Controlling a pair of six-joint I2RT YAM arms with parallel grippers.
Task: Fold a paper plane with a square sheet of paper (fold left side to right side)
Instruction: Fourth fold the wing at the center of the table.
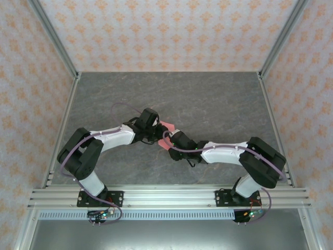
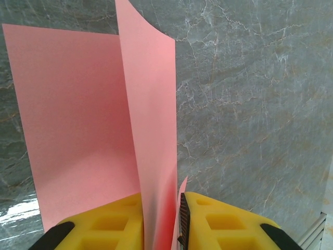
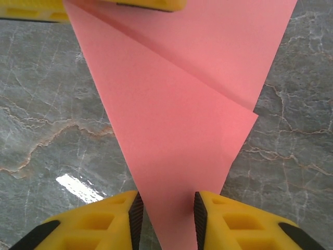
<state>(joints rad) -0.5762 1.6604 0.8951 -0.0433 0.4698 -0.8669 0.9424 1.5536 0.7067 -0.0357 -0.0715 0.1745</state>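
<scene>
At the middle of the overhead frame I see the pink paper [image 1: 166,126] on the grey table [image 1: 218,104], between both wrists. My left gripper [image 2: 162,208] is part open around a raised flap of it, at the bottom centre of its camera. The right gripper [image 3: 167,203] straddles the paper's pointed end. Its fingers stand apart, and I can't tell whether they grip.

A grey, marble-veined bench [image 1: 208,99] stands inside walls [image 1: 171,31] papered with a pale orange floral pattern. Aluminium posts [image 1: 54,39] frame the corners, and a slotted rail [image 1: 171,197] crosses the near edge.
</scene>
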